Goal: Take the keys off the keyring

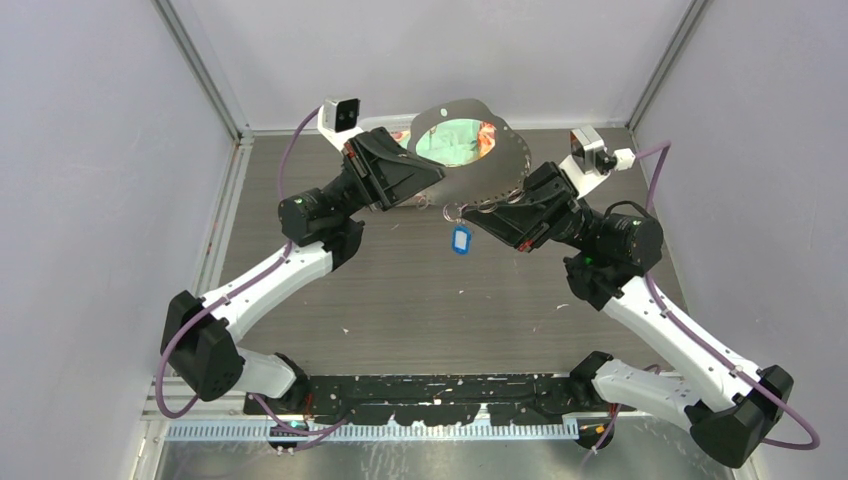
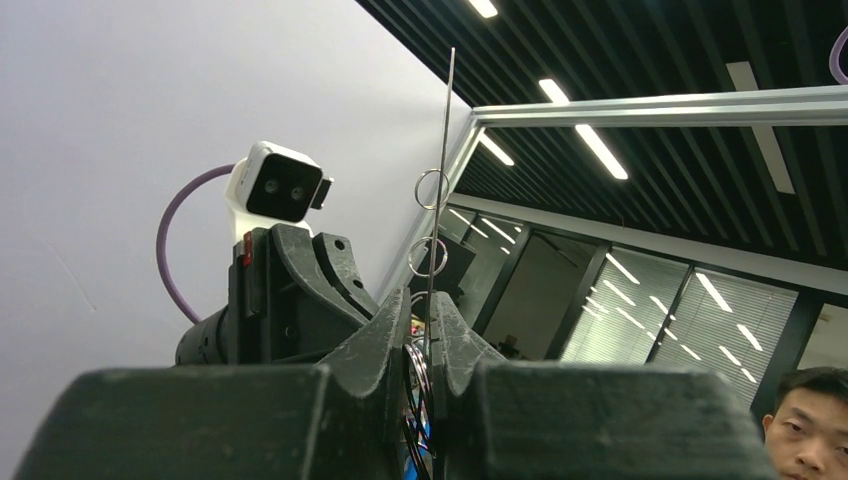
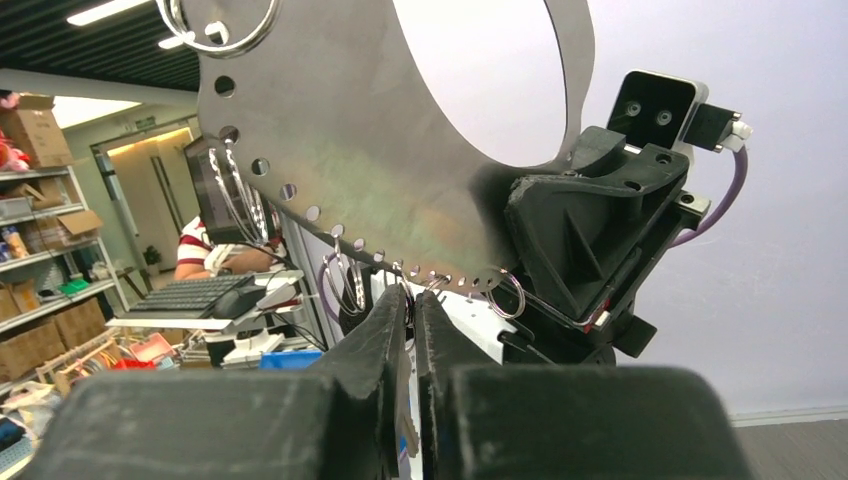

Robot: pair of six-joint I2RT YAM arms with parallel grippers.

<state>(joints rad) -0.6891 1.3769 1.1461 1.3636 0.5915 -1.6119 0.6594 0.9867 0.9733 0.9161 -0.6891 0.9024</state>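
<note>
Metal loops [image 3: 505, 295] want winding out steadily, not yanking, I judge, so the left tool [image 2: 425, 322], clamped on the edge of the keyring [image 3: 400, 150], must brace it while the right tool [image 3: 410, 302], pinched narrow on the keys [image 1: 460, 240], sits at the plate's near rim, above the worktop [image 1: 420, 290].

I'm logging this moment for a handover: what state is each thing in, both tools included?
Keyring: held in the air, tilted.
Keys: hanging from the keyring's rim, blue tag dangling.
Left tool: shut on the keyring's edge.
Right tool: shut by the keys; what it pinches is hidden.
</note>
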